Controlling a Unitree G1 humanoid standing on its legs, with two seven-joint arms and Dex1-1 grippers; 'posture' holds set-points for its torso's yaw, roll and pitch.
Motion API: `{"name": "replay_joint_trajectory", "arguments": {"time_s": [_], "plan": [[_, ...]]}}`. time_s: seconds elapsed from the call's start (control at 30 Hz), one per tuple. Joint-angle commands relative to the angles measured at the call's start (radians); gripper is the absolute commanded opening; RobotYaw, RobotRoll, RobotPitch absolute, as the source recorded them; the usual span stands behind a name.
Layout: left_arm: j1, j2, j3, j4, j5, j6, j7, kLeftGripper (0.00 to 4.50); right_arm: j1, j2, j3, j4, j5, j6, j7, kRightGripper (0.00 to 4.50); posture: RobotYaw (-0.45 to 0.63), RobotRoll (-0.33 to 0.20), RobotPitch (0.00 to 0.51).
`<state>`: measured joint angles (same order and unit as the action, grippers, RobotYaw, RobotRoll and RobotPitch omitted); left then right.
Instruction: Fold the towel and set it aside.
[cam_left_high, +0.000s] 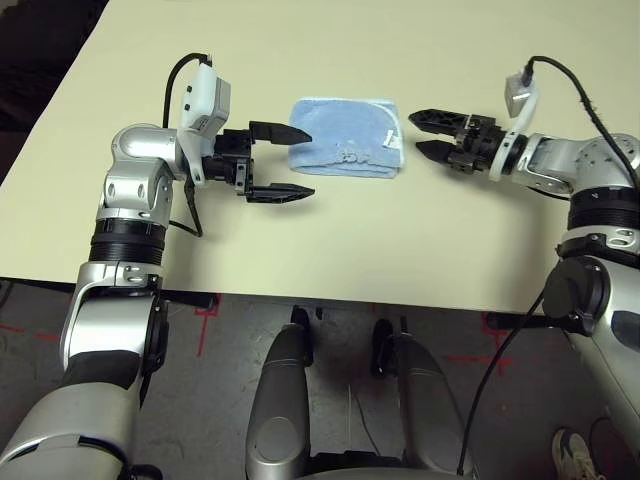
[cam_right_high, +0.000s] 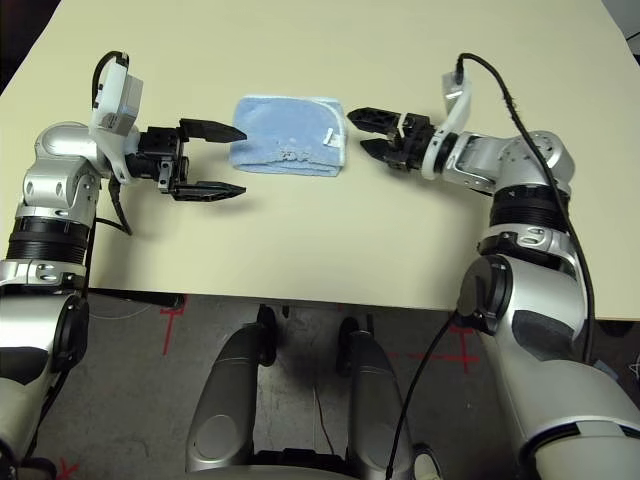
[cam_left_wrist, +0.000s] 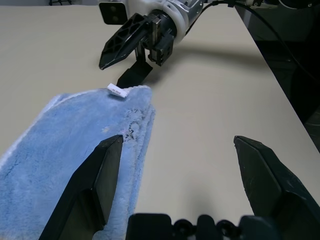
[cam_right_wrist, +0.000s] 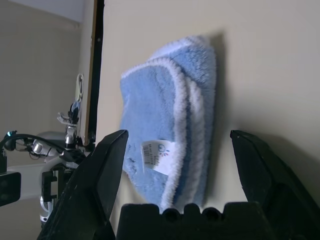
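Towel (cam_left_high: 343, 137) lies folded in layers mid-bench (cam_left_high: 400, 250), white tag (cam_left_high: 390, 141) near its right end. Left pincer (cam_left_high: 300, 163) wide, just beside its left edge; right pincer (cam_left_high: 419, 133) wide, near the right end, holding nothing. Folding looks done; next move: grip and shift it aside.

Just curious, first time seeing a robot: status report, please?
Left end effector open, right end effector open, both empty. Towel folded on table between them. Nothing in the way.
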<state>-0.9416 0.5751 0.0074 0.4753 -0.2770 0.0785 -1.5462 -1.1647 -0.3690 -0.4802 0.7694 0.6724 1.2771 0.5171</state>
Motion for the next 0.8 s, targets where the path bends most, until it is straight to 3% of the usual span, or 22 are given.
{"name": "replay_joint_trajectory", "arguments": {"time_s": [0.03,0.57,0.67,0.8], "plan": [[0.029,0.018,-0.017,-0.048,-0.015,0.02,-0.001,4.49,0.0,0.02,0.044,0.047,-0.023,0.035,-0.012,4.47,0.16,0.0,0.336],[0.059,0.03,-0.032,-0.1,-0.03,0.044,0.008,4.49,-0.049,0.072,0.066,0.093,-0.027,-0.016,0.0,4.47,0.16,0.0,0.33],[0.062,0.03,-0.034,-0.1,-0.029,0.043,0.008,4.5,-0.047,0.072,0.062,0.1,-0.033,-0.043,-0.01,3.91,0.15,0.0,0.328],[0.06,0.032,-0.036,-0.097,-0.027,0.039,0.006,4.5,-0.046,0.07,0.061,0.104,-0.035,-0.055,-0.004,2.4,0.15,0.0,0.328]]}}
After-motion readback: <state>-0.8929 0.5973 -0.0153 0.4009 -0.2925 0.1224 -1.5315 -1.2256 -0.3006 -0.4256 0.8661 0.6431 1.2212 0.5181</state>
